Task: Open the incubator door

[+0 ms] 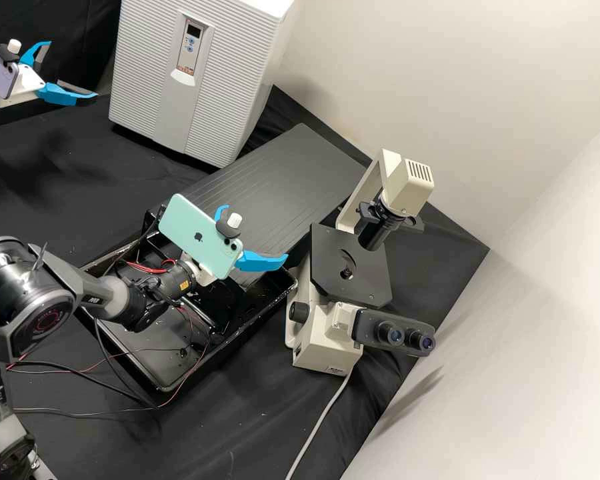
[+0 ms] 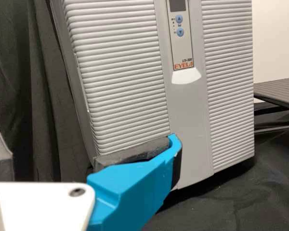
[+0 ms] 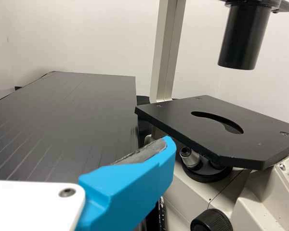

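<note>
We've the tall white ribbed incubator (image 1: 143,83) at the back of the black cloth-covered worktop (image 1: 260,400), long axis vert., shut door facing the L pincer (image 1: 72,70), which is nearby, spread. R pincer (image 1: 255,232): spread too.

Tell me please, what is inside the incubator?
Its inside cannot be seen: the incubator has its ribbed front door closed, covering any contents. Only the outside shows, with a control panel on the front.

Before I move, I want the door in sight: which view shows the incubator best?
The high view: nearly all the incubator, front and side, unblocked. The left wrist view is closer but loses the top, a jaw covering a low corner. The right wrist view catches, probably, a ribbed sliver.
</note>
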Available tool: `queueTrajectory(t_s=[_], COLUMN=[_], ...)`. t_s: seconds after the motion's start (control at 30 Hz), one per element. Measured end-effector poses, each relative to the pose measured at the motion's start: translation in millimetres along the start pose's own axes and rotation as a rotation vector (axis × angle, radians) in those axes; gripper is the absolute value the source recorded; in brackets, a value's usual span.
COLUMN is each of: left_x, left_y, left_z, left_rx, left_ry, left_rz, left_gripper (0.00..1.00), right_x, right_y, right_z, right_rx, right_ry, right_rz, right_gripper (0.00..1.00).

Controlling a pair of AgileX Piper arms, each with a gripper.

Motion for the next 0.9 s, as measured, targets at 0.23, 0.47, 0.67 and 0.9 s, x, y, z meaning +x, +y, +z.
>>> queueTrajectory(t_s=[0.23,0.47,0.67,0.9], left_x=[0.0,0.0,0.0,9.8], left_y=[0.0,0.0,0.0,4.0], left_z=[0.0,0.2,0.3,-9.3], left_rx=[0.0,0.001,-0.011,-0.006], left_ry=[0.0,-0.002,-0.004,-0.055], left_rz=[0.0,0.0,-0.001,0.005], left_gripper=[1.0,1.0,1.0,1.0], right_x=[0.0,0.0,0.0,0.0], right_y=[0.0,0.0,0.0,0.0], right_z=[0.0,0.0,0.0,0.0], right_rx=[0.0,0.0,0.0,0.0], right_ry=[0.0,0.0,0.0,0.0], right_rz=[0.0,0.0,0.0,0.0], right_gripper=[1.0,1.0,1.0,1.0])
